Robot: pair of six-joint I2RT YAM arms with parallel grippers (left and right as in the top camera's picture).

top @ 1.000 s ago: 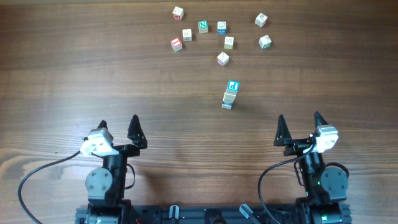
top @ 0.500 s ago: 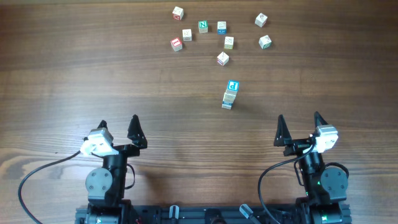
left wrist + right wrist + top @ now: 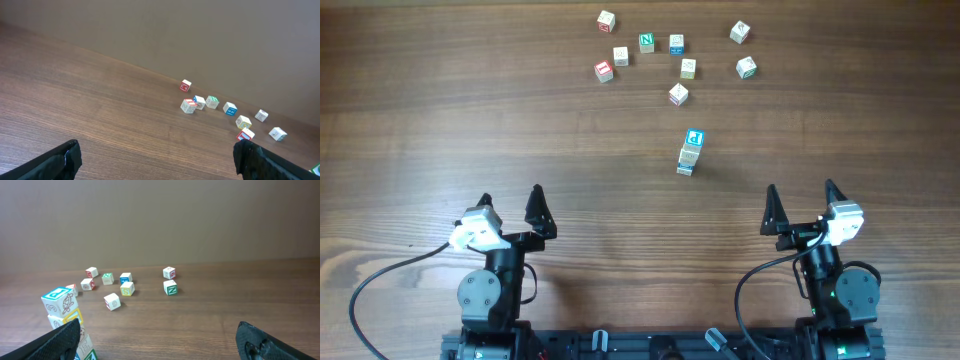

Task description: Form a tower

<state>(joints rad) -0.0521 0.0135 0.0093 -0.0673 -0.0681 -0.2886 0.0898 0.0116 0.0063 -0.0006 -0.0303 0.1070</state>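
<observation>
Tower (image 3: 690,152) sits right of center on the table (image 3: 470,120), closer to the right arm than the left. It's well apart from the loose cubes (image 3: 688,68) scattered along the far side. It's a few cubes tall, and the right wrist view cuts off the bottom, so I can't give an exact count. The blue-letter cube (image 3: 695,138) on top looks twisted a bit compared to the yellow one under it, so it's not a neat column.

Both arms are parked at the near edge. The left gripper (image 3: 510,193) and right gripper (image 3: 800,186) both have their jaws spread wide with nothing between them, nowhere near any cube.

As for handling, my guess is these little wooden blocks are very light and stiff, with smooth painted faces. Nothing locks the stack together, so a sideways nudge would probably topple it. I wouldn't squeeze the tower itself. I'd pinch a loose cube across two opposite flat sides, somewhere around mid-height so it doesn't rotate in the fingers. Then bring it straight down onto the top cube and let go gently. If the tower ever needs steadying, hold it low near the base, not at that crooked top block.
</observation>
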